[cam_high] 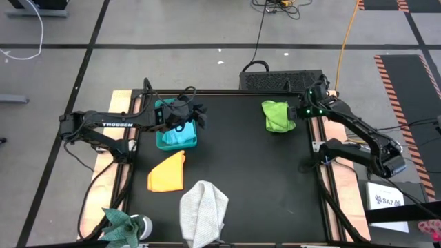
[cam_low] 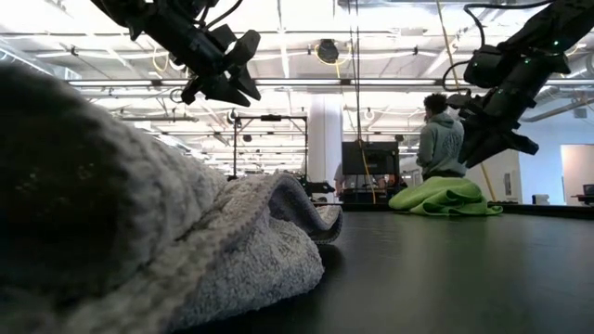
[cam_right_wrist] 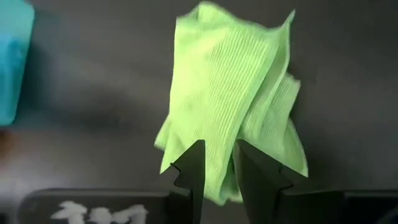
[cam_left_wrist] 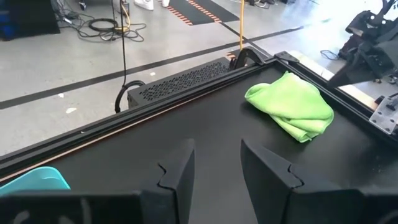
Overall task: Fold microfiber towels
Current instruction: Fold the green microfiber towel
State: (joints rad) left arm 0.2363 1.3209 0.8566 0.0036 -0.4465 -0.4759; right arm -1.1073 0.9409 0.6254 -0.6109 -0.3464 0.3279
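Observation:
The lime green towel (cam_high: 277, 115) lies bunched and folded over on the black mat at the far right; it also shows in the right wrist view (cam_right_wrist: 227, 93), the left wrist view (cam_left_wrist: 292, 106) and the low view (cam_low: 445, 197). My right gripper (cam_high: 293, 114) hangs just above its right side (cam_right_wrist: 219, 149), fingers a narrow gap apart and clear of the cloth (cam_low: 506, 139). My left gripper (cam_high: 198, 116) hovers over the teal bin (cam_high: 162, 141), fingers slightly open and empty (cam_left_wrist: 217, 152). A light blue towel (cam_high: 180, 136) lies in the bin. The orange-yellow towel (cam_high: 167, 172) and the light grey towel (cam_high: 203, 210) lie crumpled near the front.
A teal towel (cam_high: 118, 222) lies off the mat at the front left corner. A black perforated box (cam_high: 281, 80) stands behind the mat's far edge. A person (cam_low: 441, 139) stands in the room beyond the table. Bare mat lies between the bin and the green towel.

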